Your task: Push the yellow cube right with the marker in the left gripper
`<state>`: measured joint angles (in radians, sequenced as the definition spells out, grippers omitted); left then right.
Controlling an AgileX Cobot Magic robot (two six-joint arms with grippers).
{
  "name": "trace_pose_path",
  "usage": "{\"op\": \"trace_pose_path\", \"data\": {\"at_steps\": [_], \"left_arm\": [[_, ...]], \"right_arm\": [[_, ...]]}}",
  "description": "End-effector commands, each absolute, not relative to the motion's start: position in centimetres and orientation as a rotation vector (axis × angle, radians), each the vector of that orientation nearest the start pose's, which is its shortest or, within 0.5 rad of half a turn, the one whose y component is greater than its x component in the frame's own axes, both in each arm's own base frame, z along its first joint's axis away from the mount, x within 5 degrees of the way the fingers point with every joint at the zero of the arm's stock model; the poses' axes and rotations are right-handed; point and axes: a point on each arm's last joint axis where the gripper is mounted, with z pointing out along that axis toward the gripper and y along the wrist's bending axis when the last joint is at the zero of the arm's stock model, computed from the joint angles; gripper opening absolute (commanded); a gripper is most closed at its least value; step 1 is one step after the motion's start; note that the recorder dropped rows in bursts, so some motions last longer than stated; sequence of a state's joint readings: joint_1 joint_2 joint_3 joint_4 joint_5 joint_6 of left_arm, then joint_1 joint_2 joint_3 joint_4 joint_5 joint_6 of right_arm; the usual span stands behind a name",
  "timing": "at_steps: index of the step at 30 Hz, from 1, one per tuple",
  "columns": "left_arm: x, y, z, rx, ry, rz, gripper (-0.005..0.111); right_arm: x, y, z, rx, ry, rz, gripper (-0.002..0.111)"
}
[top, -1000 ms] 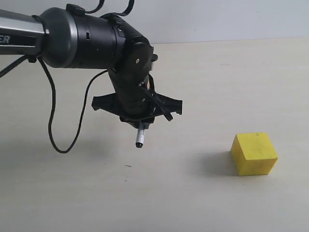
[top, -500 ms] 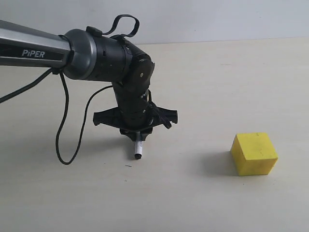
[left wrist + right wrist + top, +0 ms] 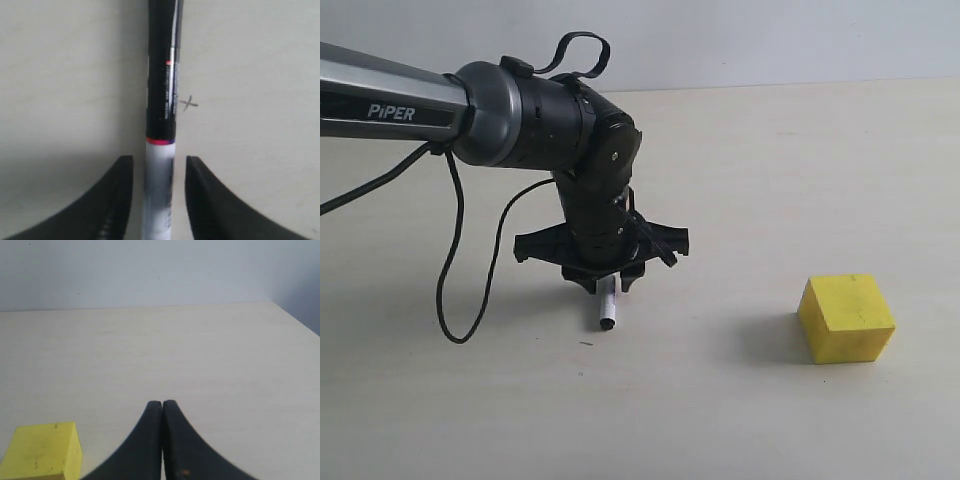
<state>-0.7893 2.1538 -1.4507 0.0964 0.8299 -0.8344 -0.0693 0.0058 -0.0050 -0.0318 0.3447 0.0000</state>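
Observation:
The marker (image 3: 608,308) lies flat on the table between the open fingers of my left gripper (image 3: 608,280). In the left wrist view the white barrel of the marker (image 3: 159,195) runs between the two black fingers (image 3: 117,200), and a thin strip of table shows on each side of it, so the jaws stand slightly apart from it. The yellow cube (image 3: 846,318) rests on the table well to the right of the marker, apart from it. My right gripper (image 3: 162,402) is shut on nothing, with the yellow cube (image 3: 42,452) some way off.
The pale table (image 3: 770,160) stretches between marker and cube. A black cable (image 3: 445,270) loops down from the left arm to the table. A small pen mark (image 3: 189,104) lies on the surface close to the marker.
The left arm has come down, bringing the marker to the table. Over the last half second it barely moved. The cube stayed put.

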Motion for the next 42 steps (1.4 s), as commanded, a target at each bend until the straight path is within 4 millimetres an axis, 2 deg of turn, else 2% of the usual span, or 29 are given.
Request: {"op": "trace_pose_path", "data": {"at_steps": [1,4,9,10,12,14,17,19,22,25,29,33,37,42], "left_arm": [[30.0,-29.2,12.2,0.004,2.994,-0.080,0.055],[30.0,-29.2,12.6,0.110,2.984,-0.081,0.057],[29.8,-29.0,16.2,0.408,2.884,-0.125,0.054],[29.7,-28.9,17.2,0.478,2.858,-0.128,0.048],[29.2,-28.7,19.1,0.606,2.805,-0.134,0.029],[28.2,-28.6,20.9,0.699,2.741,-0.148,0.000],[26.0,-28.3,22.7,0.774,2.579,-0.244,0.000],[24.4,-27.8,24.4,0.770,2.418,-0.371,0.000],[21.5,-25.5,25.9,0.742,2.204,-0.536,0.000],[18.4,-22.2,27.4,0.702,1.994,-0.661,0.000],[14.5,-17.5,28.3,0.679,1.919,-0.693,0.000],[12.2,-14.5,29.2,0.659,1.885,-0.699,0.000],[10.8,-12.8,30.5,0.633,1.824,-0.722,0.000],[9.8,-11.7,31.8,0.606,1.749,-0.752,0.000]], "right_arm": [[5.3,-0.5,18.3,0.049,1.820,-0.086,0.000],[5.3,-0.5,18.3,0.049,1.820,-0.086,0.000],[5.3,-0.5,18.3,0.049,1.820,-0.086,0.000],[5.3,-0.5,18.3,0.049,1.820,-0.086,0.000],[5.3,-0.5,18.3,0.049,1.820,-0.086,0.000],[5.3,-0.5,18.3,0.049,1.820,-0.086,0.000],[5.3,-0.5,18.3,0.049,1.820,-0.086,0.000],[5.3,-0.5,18.3,0.049,1.820,-0.086,0.000],[5.3,-0.5,18.3,0.049,1.820,-0.086,0.000],[5.3,-0.5,18.3,0.049,1.820,-0.086,0.000],[5.3,-0.5,18.3,0.049,1.820,-0.086,0.000],[5.3,-0.5,18.3,0.049,1.820,-0.086,0.000],[5.3,-0.5,18.3,0.049,1.820,-0.086,0.000],[5.3,-0.5,18.3,0.049,1.820,-0.086,0.000]]}}
